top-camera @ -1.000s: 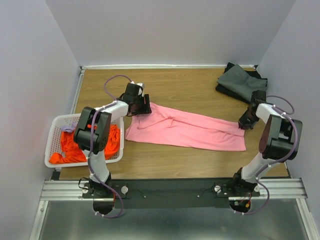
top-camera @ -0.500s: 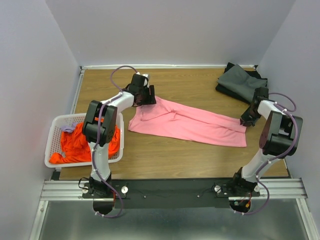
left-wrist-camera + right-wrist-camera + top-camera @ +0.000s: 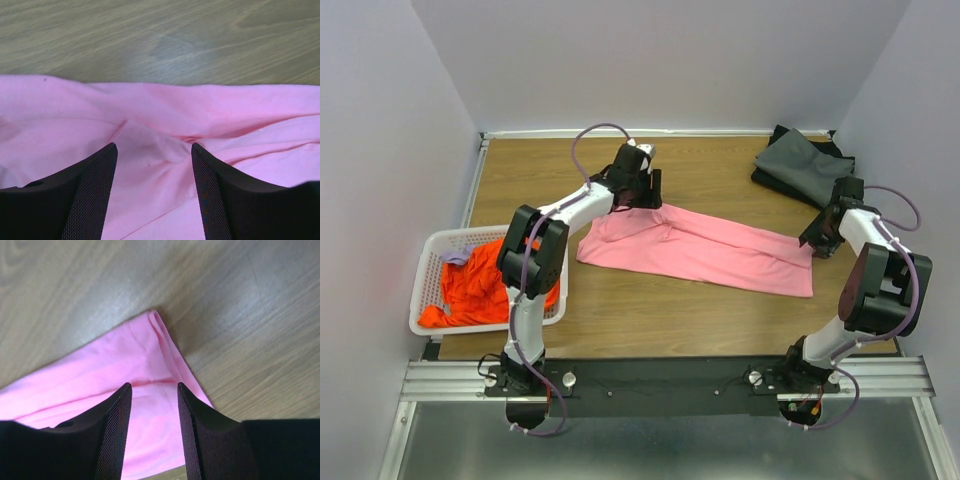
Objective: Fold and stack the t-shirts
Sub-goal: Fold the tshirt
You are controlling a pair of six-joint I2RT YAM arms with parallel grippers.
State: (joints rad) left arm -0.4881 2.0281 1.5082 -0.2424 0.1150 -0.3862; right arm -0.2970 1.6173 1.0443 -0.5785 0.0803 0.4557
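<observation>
Pink pair of trousers (image 3: 700,250), just one, clamped by left end effector (image 3: 152,147) and right end effector (image 3: 154,386).

- A wooden table (image 3: 720,170) with a warm brown grain fills the middle of the top view. Its boards run left to right.
- A white strip (image 3: 650,132) borders the table's far edge, and another runs down its left side.
- A plain pale lilac-grey back wall (image 3: 660,60) rises behind the table.
- Matching left wall (image 3: 380,150) and right wall (image 3: 920,110) close in on both sides.
- A ribbed aluminium rail (image 3: 450,378) lies along the table's near edge.
- Below the rail sits a dull grey metal sheet (image 3: 660,445).
- The light is soft and even, with only faint shadows on the wood.
</observation>
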